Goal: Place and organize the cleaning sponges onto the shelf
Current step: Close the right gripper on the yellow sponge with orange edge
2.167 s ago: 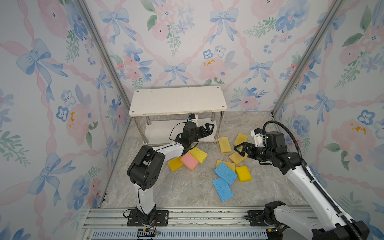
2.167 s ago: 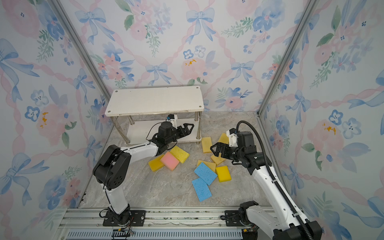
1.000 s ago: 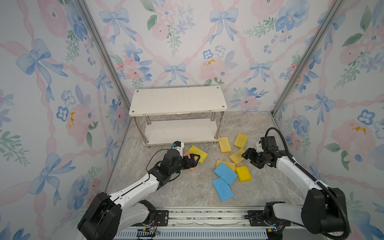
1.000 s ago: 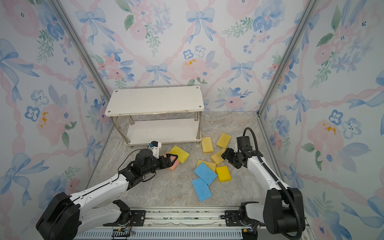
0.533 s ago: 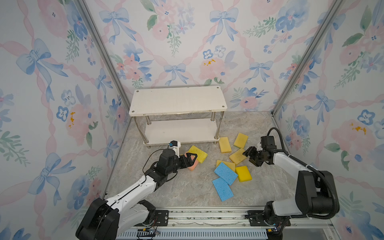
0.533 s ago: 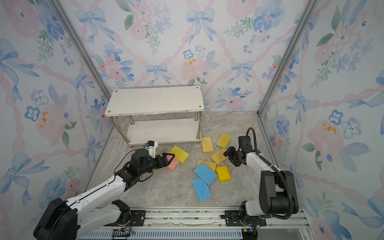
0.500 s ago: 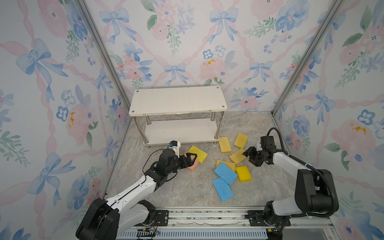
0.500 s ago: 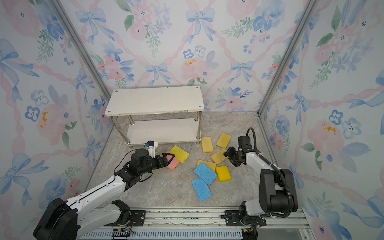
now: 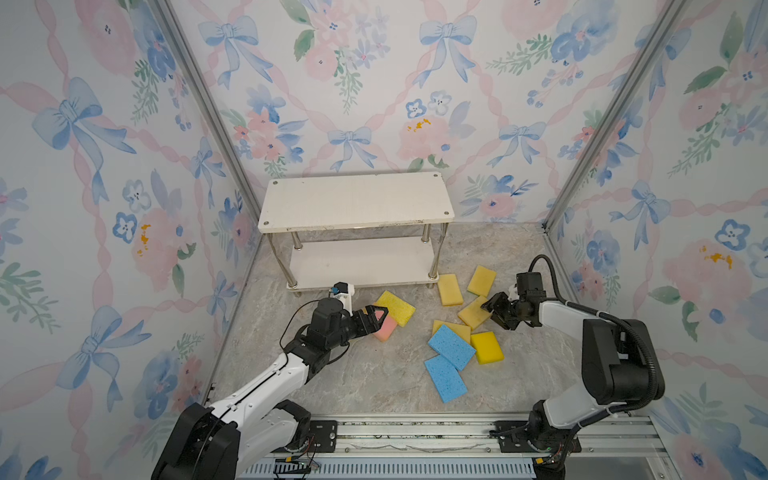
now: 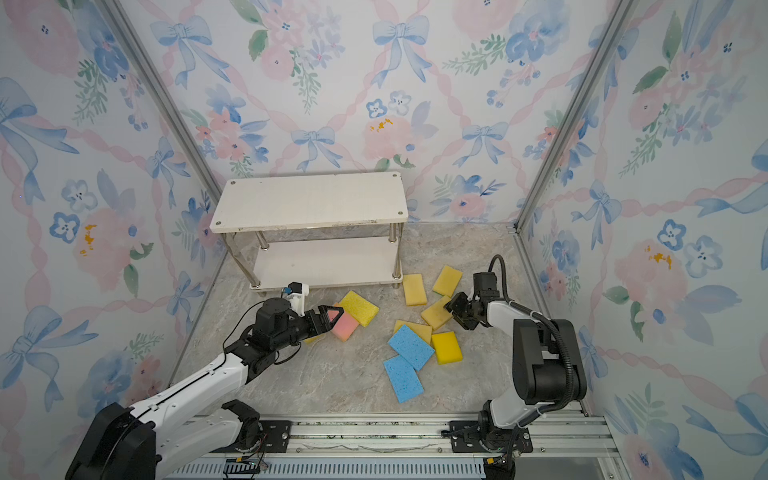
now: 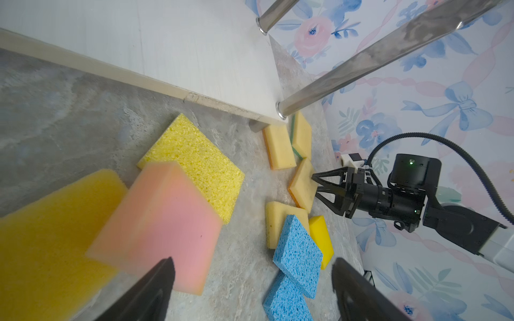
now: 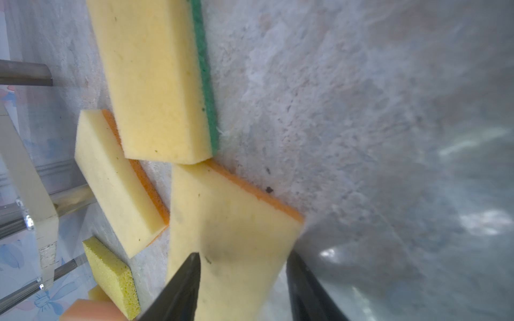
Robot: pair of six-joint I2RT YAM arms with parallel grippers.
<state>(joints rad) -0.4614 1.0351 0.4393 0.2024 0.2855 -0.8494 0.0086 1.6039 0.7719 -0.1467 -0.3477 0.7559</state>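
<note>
Right wrist view: my right gripper [image 12: 242, 258] straddles an orange-backed yellow sponge [image 12: 230, 211] lying on the floor [image 12: 361, 111]; I cannot tell whether it grips. My left gripper [image 11: 253, 261] gapes wide, holding nothing, one finger [image 11: 155, 283] at the pink sponge [image 11: 158, 222]'s edge. Other sponges [image 9: 451, 347] lie scattered in front of the shelf [image 9: 353, 199].

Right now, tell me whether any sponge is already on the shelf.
No: neither board of the shelf carries one in a top view, and all the sponges lie on the floor.
</note>
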